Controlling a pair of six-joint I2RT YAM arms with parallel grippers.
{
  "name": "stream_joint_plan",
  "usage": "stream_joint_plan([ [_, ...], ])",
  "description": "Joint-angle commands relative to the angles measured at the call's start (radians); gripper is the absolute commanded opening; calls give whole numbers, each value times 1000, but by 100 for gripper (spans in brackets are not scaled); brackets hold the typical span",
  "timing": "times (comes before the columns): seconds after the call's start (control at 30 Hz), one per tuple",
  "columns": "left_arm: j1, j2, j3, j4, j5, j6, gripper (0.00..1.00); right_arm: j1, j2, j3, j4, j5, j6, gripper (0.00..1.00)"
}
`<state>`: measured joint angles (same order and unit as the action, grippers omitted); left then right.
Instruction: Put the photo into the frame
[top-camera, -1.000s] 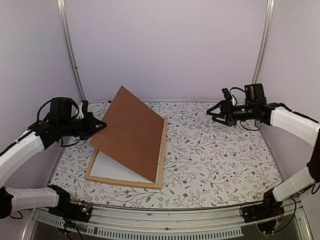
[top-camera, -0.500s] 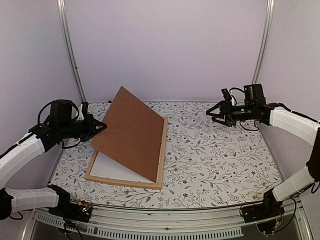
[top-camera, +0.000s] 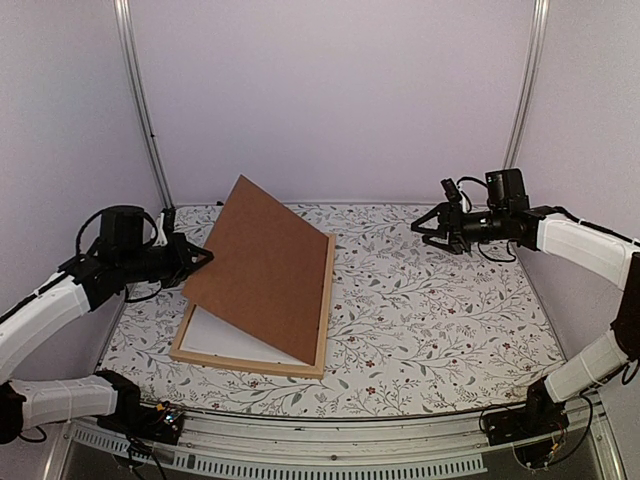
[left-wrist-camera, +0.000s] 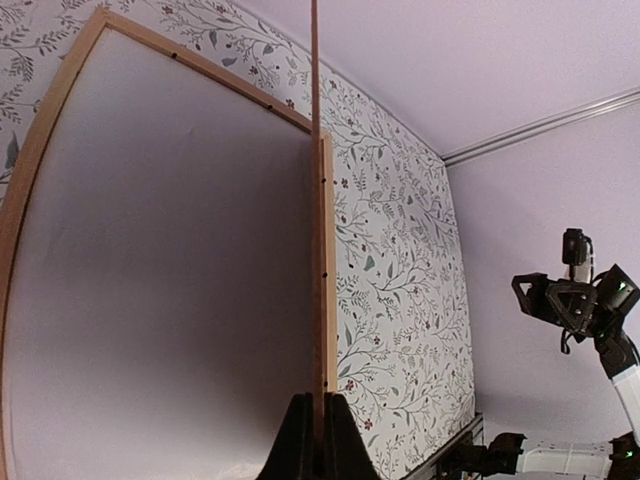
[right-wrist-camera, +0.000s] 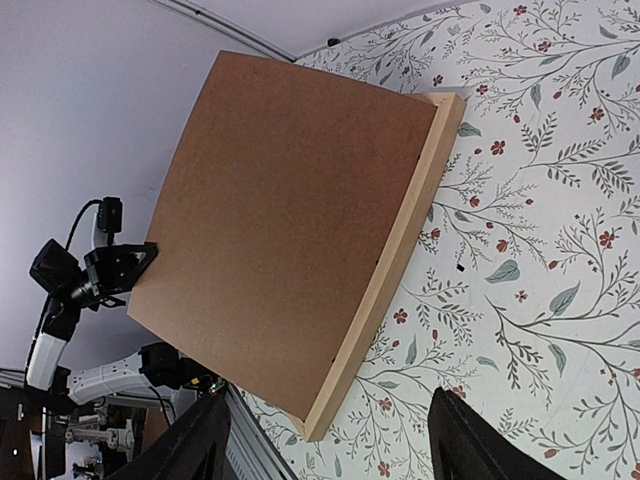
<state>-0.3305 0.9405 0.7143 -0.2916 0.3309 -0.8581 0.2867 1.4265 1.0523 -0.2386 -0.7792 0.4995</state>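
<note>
With my left pincer (top-camera: 203, 256) clamped on the backing board (top-camera: 265, 268), lowering it, still tilted, onto the frame (top-camera: 245, 362) on the counter (top-camera: 430, 310), and my right pincer (top-camera: 428, 224) wide and empty, I judge the closing step is in hand; next calls for laying the board flat over the white sheet in the frame.

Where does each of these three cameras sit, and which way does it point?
Top: above and behind the arms, looking down on table, frame and tilted brown board; both arms show.
Left wrist: on the left arm, sighting along the board's edge; the left tool gripping it shows.
Right wrist: on the right arm, facing the board's brown face; the open right tool shows.
Each wrist view catches the opposite arm.
</note>
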Motion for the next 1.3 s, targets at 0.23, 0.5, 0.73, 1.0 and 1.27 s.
stream_joint_plan([
  [0.23, -2, -16, -29, -9, -6, 25, 13, -6, 18, -6, 26, -14, -6, 72],
  [0.5, -2, 8, -20, -55, -27, 60, 37, -6, 22, -9, 33, -19, -4, 72],
  [0.73, -2, 42, -3, -114, -86, 105, 62, -5, 27, -25, 48, -23, 1, 72],
  [1.0, -2, 92, -13, -133, -154, 145, 71, -4, 36, -36, 61, -29, 4, 72],
  [1.27, -3, 165, -12, -123, -173, 198, 72, -4, 45, -49, 71, -34, 7, 72],
])
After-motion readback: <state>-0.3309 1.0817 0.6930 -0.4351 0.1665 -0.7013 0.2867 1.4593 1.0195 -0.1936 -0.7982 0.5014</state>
